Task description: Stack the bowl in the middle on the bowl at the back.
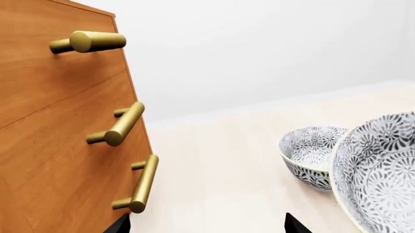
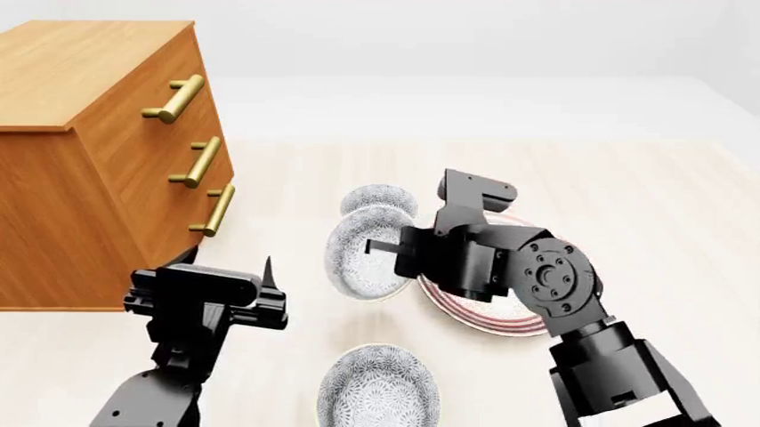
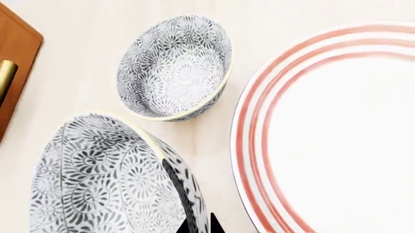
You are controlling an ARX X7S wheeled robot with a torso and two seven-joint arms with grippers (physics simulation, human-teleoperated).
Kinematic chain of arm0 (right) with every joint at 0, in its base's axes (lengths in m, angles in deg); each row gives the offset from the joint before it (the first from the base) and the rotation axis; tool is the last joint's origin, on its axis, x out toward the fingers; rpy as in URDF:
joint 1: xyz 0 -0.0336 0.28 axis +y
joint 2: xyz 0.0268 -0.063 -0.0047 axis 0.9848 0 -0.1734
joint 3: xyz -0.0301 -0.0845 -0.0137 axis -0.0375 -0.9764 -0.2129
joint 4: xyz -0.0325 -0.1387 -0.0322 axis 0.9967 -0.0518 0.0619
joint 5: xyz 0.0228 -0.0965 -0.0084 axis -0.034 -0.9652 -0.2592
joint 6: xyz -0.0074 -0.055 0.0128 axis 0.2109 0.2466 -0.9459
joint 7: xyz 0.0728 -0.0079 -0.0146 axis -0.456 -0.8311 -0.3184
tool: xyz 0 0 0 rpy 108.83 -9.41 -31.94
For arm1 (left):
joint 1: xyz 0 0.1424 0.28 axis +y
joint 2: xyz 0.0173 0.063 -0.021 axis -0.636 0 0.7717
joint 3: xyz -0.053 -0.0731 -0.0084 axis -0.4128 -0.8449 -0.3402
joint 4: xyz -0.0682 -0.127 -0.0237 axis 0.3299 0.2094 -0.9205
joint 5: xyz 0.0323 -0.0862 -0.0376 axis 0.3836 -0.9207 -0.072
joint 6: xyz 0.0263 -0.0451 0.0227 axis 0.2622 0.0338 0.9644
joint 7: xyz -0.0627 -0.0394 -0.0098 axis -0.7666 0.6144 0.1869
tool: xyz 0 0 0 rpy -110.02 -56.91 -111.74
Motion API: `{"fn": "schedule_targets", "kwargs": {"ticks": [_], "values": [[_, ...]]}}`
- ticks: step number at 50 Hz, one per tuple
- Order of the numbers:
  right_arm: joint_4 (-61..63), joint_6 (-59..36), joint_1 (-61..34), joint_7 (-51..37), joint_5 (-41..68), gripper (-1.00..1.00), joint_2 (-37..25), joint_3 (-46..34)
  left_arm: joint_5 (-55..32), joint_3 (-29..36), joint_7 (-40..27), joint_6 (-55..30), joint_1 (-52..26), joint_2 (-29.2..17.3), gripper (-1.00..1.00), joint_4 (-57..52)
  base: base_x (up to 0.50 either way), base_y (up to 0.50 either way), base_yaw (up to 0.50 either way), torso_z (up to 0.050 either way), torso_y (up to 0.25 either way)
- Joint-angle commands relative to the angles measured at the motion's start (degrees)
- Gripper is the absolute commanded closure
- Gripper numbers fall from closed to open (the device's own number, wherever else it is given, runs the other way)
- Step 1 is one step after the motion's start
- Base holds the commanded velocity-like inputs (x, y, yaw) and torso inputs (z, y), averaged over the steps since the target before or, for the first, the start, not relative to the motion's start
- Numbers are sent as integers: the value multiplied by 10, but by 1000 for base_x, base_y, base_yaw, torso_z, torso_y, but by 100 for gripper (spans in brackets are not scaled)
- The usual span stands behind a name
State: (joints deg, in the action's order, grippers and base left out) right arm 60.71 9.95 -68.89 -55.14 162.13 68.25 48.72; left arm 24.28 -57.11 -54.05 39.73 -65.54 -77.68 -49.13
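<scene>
Bowl in my grip: the bowl in the middle (image 3: 97, 179) fills the near corner of my right wrist camera, tilted, its grey patterned inside facing me.
Right gripper: I see one dark finger (image 3: 178, 187) lying against the bowl's outer wall, and the rim sits pinched at the right gripper (image 3: 194, 221); the other finger is hidden from me.
Bowl at the back: the bowl at the back (image 3: 174, 68) rests on the pale table (image 3: 77, 43), apart from the held bowl.
Plate: a white plate (image 3: 337, 131) with red rings lies just beside both bowls.
Cabinet: a wooden corner (image 3: 16, 63) with a brass handle (image 3: 5, 80) shows at the frame edge.
</scene>
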Motion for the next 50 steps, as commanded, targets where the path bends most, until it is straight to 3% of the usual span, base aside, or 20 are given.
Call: {"fn": "schedule_targets", "kwargs": {"ticks": [1,14,20,29,50], "values": [[31,4,-14,-26,28,100,-14,30,-2,0,-3,-3,0,-3,-100,-9,0,0,0,0,0],[100,-13,3,-121,162,100,-41,115,-2,2,-8,-11,2,-6,-100,-25,0,0,0,0,0],[192,-27,35,-251,298,100,-62,154,-1,6,-11,-16,2,-6,-100,-36,0,0,0,0,0],[300,-1,85,-366,432,100,-88,174,-3,11,-12,-17,6,-6,-100,-48,0,0,0,0,0],[463,111,182,-399,539,100,-192,114,-5,10,-12,-6,7,-10,-100,-47,0,0,0,0,0]]}}
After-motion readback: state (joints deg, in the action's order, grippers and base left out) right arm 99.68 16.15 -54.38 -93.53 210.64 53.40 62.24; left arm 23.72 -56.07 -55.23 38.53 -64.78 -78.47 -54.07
